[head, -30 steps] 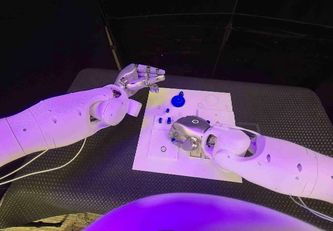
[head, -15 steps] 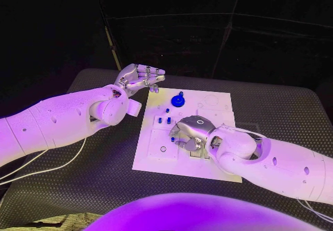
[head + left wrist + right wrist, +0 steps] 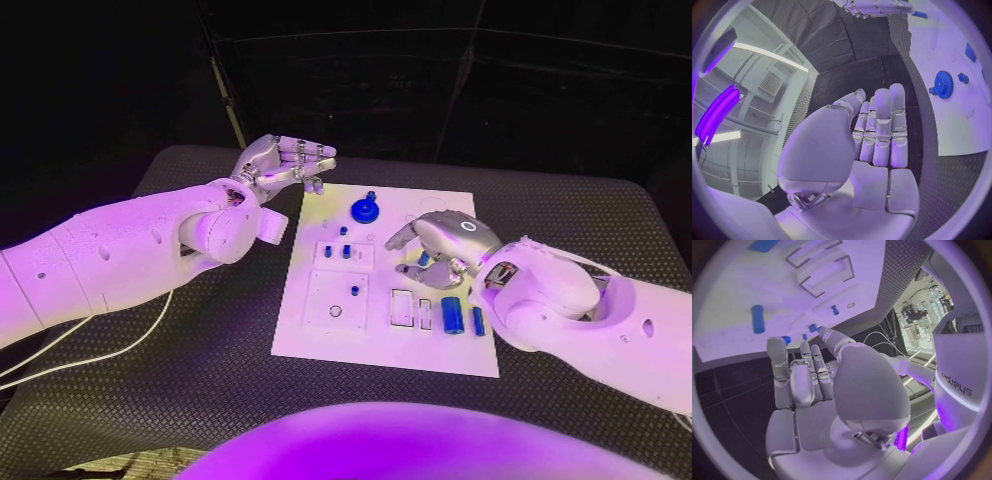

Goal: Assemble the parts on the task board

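Right hand (image 3: pixel 440 243): fingers curled inward above the task board (image 3: pixel 317 335), over its side farther from the robot; whether they pinch anything cannot be told (a small blue piece shows just beneath them in the head view). Left hand (image 3: pixel 284 160): fingers (image 3: pixel 879 127) pressed together and bent toward the palm, holding nothing, hovering off the board's far left corner above the table (image 3: pixel 188 390). On the board: a blue gear (image 3: pixel 366 210) near the far edge, small blue pegs (image 3: pixel 338 251) standing at its left middle, one peg (image 3: pixel 355 290) nearer the robot, and two blue cylinders (image 3: pixel 453 314) lying toward its near right part. The table surface is dark and finely textured; white cables (image 3: pixel 87 350) trail across it left of the board. Beyond the table's far edge the room is dark
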